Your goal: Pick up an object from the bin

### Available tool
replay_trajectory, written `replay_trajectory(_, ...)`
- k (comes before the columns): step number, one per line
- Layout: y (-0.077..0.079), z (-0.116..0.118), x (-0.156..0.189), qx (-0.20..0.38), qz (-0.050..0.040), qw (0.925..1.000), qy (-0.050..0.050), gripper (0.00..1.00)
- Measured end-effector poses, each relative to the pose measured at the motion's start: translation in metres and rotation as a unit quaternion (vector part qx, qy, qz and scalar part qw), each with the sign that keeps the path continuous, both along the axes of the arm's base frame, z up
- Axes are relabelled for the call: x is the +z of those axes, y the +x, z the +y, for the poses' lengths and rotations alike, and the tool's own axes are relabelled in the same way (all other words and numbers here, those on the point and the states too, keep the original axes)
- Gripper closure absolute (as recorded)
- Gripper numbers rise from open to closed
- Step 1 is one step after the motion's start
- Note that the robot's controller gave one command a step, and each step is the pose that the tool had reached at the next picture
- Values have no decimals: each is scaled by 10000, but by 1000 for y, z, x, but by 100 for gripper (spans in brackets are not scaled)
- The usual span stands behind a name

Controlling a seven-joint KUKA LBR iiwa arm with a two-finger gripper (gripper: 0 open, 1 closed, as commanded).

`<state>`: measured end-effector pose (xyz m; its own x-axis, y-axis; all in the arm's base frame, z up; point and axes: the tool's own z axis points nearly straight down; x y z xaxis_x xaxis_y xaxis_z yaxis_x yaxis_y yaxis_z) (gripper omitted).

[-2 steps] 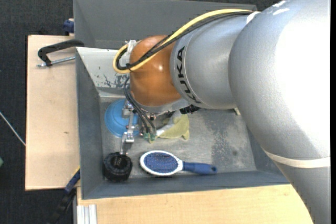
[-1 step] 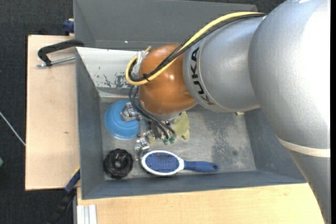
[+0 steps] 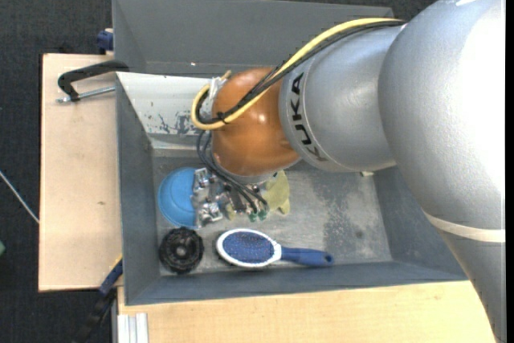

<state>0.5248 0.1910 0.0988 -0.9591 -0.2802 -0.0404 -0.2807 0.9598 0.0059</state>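
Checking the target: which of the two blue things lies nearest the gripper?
The round light-blue thing, right beside the gripper; the oval blue brush lies farther off, by the front wall of the bin.

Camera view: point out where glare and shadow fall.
In the camera view, glare whitens the silver arm at top right; the orange cover carries a soft sheen on top; shadow gathers beneath it around the tool; the blue brush and black round part lie evenly lit.

Grey bin (image 3: 353, 230), blue cup (image 3: 174, 198), black round knob (image 3: 179, 249), blue brush (image 3: 250, 247), pale scrap (image 3: 279, 193)
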Motion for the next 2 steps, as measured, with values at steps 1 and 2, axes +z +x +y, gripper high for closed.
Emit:
replay_trajectory(1,65,-24,146,1577,97,9874,-102,100)
replay_trajectory(2,43,-61,87,1064,190,9941,-104,100)
